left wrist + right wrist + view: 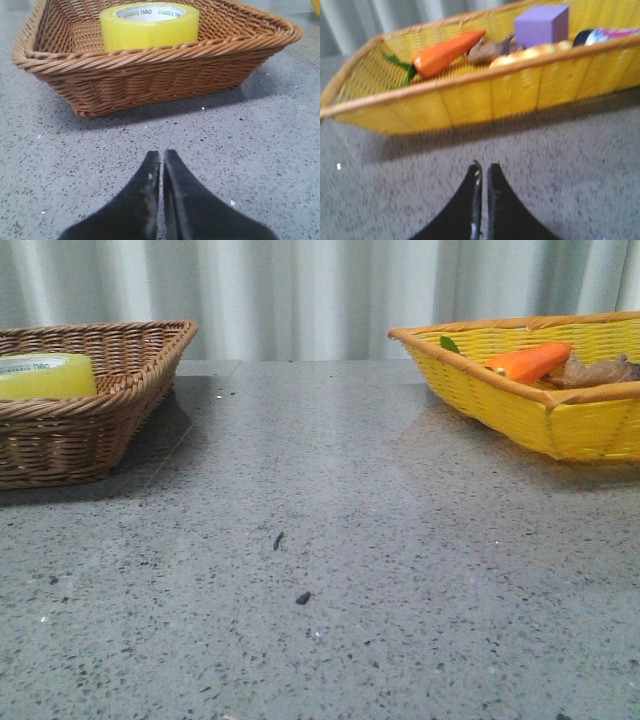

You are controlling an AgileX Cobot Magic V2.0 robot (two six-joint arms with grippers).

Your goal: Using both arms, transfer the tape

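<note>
over on the left, sitting inside the brown wicker basket (150, 75): the tape (149, 26), a wide glossy yellow roll lying flat with its white core and green lettering facing up. resting toward the near side of that basket in the left wrist view, and peeking over the woven rim (120, 390) in the front view as tape (46, 375) near the picture's left edge. standing on the speckled grey table (320, 570), that basket, at the far left.

hanging low over the bare table just in front of the brown basket, apart from it: the left gripper (161, 156), its two black fingers pressed nearly together with only a thin slit between them, holding nothing, not touching the tape.

sitting well apart at the far right of the table: a yellow basket (590, 425), carrying an orange carrot (528, 362) with a green leaf end, a brownish lumpy item (598, 371) just beside it, and, in the right wrist view, a purple block (541, 25) plus something with a dark round end (605, 35), too blurred to name.

hovering over the table in front of the yellow basket: the right gripper (482, 167), fingers likewise drawn close with a narrow gap, gripping nothing.

hanging behind everything: pale pleated curtains (300, 295).

lying on the table's middle: two small dark specks (290, 570).
</note>
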